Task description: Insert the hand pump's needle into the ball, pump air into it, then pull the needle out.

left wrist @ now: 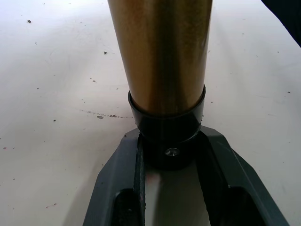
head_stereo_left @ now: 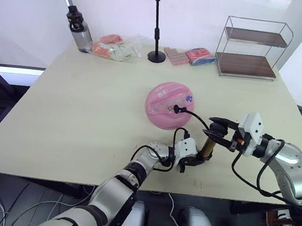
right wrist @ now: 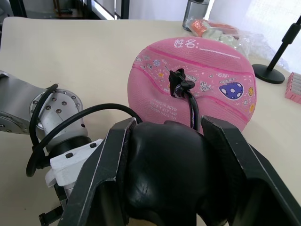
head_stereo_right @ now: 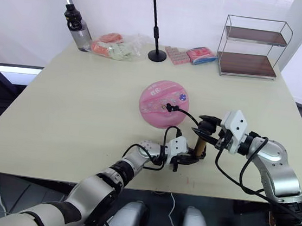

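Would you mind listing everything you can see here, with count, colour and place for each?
ball: one, pink with stickers, mid-table, looks partly flat
hand pump: one, gold-bronze barrel with black caps, near the table's front edge, held between both grippers
hose: one, black, from the pump to the fitting at the ball's valve
bottle: one, grey with black cap, far left corner
bagged packets: one pile, orange and pale green, beside the bottle
stand: one, black, round base, far centre
packets: two, pink, right of the stand
wire shelf: one, two brown tiers, far right
table: one, beige
left gripper: shut on the pump's lower cap
right gripper: shut on the pump's black handle
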### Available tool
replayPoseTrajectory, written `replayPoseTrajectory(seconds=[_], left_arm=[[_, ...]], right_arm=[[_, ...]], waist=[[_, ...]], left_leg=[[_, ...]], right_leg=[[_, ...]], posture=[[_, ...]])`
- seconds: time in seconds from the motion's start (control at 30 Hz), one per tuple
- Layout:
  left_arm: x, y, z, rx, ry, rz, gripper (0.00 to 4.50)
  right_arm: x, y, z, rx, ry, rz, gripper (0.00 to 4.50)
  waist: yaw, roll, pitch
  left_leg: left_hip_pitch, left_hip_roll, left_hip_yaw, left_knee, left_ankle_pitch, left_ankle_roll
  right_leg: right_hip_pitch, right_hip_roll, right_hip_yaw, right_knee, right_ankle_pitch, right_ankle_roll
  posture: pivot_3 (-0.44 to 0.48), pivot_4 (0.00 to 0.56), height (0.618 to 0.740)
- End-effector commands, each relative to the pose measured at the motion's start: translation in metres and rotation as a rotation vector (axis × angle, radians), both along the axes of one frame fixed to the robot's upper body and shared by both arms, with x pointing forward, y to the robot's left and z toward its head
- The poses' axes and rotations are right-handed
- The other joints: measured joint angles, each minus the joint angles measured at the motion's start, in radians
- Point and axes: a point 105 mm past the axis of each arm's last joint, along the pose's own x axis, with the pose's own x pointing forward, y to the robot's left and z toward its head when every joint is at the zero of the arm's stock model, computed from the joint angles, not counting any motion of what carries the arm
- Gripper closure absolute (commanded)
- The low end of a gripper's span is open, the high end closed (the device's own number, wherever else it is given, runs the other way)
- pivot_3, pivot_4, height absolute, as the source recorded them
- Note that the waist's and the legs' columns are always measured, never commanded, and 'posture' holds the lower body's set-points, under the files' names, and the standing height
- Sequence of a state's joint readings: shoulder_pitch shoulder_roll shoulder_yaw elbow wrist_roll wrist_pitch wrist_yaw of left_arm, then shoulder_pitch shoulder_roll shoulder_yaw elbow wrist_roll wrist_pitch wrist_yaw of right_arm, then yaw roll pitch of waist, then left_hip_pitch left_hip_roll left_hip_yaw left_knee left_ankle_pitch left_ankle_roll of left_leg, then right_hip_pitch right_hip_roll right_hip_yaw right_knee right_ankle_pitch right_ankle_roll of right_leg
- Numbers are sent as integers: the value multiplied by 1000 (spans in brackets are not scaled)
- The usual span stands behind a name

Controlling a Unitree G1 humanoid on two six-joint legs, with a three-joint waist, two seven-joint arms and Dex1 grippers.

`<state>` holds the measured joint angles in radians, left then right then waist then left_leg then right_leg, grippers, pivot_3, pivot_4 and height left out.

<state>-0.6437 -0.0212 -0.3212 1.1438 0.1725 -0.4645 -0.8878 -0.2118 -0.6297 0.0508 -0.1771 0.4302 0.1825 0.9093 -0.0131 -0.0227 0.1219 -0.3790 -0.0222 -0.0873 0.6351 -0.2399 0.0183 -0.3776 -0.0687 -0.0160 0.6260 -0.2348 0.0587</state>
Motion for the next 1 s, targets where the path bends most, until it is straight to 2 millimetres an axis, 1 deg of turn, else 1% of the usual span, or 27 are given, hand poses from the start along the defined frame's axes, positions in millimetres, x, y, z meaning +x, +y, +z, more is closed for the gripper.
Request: replayPoseTrajectory(seconds=[0.03, 0.13, 0.2, 0.27, 0.3, 0.33, 0.43, 0.53, 0.6, 0.67, 0.73, 0.8, 0.83, 0.93, 0.97, 1.0], left_arm=[[-36, 29, -57, 184, 194, -16, 3485], [-36, 29, -57, 184, 195, -16, 3485], [-36, 28, -58, 183, 196, -15, 3485], [-36, 29, -58, 184, 197, -15, 3485], [-36, 29, -58, 184, 198, -15, 3485], [-36, 29, -58, 185, 198, -14, 3485], [-36, 30, -58, 187, 197, -15, 3485], [-36, 30, -58, 186, 197, -14, 3485], [-36, 30, -58, 186, 199, -13, 3485], [-37, 30, -59, 185, 201, -13, 3485], [-37, 30, -59, 184, 202, -14, 3485], [-38, 30, -59, 184, 201, -15, 3485], [-38, 29, -59, 184, 201, -16, 3485], [-38, 29, -58, 184, 199, -18, 3485], [-38, 29, -58, 185, 199, -18, 3485], [-38, 29, -58, 185, 198, -19, 3485]], right_arm=[[0, -11, 13, 30, 16, -3, 2825], [-1, -15, 55, 86, -58, 21, 2825], [-2, -20, 74, 92, -91, 25, 2825], [-3, -28, 106, 111, -145, 26, 2825], [-5, -30, 117, 119, -163, 27, 2825], [-6, -32, 124, 124, -170, 27, 2825], [-12, -38, 154, 174, -193, 37, 2825], [-16, -40, 167, 182, -199, 41, 2825], [-17, -38, 171, 201, -195, 45, 2825], [-16, -35, 161, 190, -167, 47, 2825], [-13, -32, 141, 159, -116, 40, 2825], [-10, -29, 107, 82, -56, 29, 2825], [-8, -28, 93, 67, -32, 23, 2825], [-5, -24, 58, 13, 6, 10, 2825], [-6, -23, 48, -4, 19, 14, 2825], [-7, -22, 42, -12, 26, 19, 2825]], waist=[[1, 1, 1], [3, 4, 6], [5, 4, 8], [7, 6, 11], [7, 7, 14], [8, 6, 15], [9, 6, 16], [10, 7, 18], [10, 6, 19], [10, 7, 20], [11, 7, 20], [11, 7, 19], [10, 5, 17], [6, 3, 13], [4, 3, 13], [3, 3, 12]], left_leg=[[0, 0, 0, 0, 0, 0], [-1, -1, 0, 0, 0, 0], [-2, -2, 1, 0, 0, 0], [-2, -2, 0, 0, 0, 0], [-3, -2, 0, 0, 0, 0], [-2, -2, 0, 0, 0, 0], [-3, -2, -1, 0, 0, 0], [-3, -2, 0, 0, 0, 0], [-3, -2, -1, 0, 0, 0], [-3, -2, 0, 0, 0, 0], [-3, -2, 0, 0, 0, 0], [-3, -2, 0, 0, 0, 0], [-3, -2, 0, 0, 0, 0], [-2, -1, 0, 0, 0, 0], [-2, -1, 0, 0, 0, 0], [-1, -1, 0, 0, 0, 0]], right_leg=[[0, 0, 0, 0, 0, 0], [0, -1, 0, 0, 0, 0], [-1, -2, 1, 0, 0, 0], [-1, -2, 0, -1, 0, 0], [-1, -2, 0, -1, 0, 0], [-1, -2, 0, -1, 0, 0], [-1, -2, -1, -1, 0, 0], [-1, -3, 0, -1, 0, 0], [-1, -2, -1, -1, 0, 0], [-2, -3, 0, -1, 0, 0], [-2, -3, 0, -1, 0, 0], [-1, -2, -1, -1, 0, 0], [-1, -2, -1, -1, 0, 0], [-1, -2, -1, -1, 0, 0], [-1, -2, -1, -1, 0, 0], [-1, -2, 0, -1, 0, 0]], posture=[[0, 150, 740], [0, 150, 740], [0, 150, 740], [0, 150, 740], [0, 150, 740], [0, 150, 740], [0, 150, 740], [0, 150, 740], [0, 150, 740], [0, 150, 740], [0, 150, 740], [0, 150, 740], [0, 150, 740], [0, 150, 740], [0, 150, 740], [0, 150, 740]])
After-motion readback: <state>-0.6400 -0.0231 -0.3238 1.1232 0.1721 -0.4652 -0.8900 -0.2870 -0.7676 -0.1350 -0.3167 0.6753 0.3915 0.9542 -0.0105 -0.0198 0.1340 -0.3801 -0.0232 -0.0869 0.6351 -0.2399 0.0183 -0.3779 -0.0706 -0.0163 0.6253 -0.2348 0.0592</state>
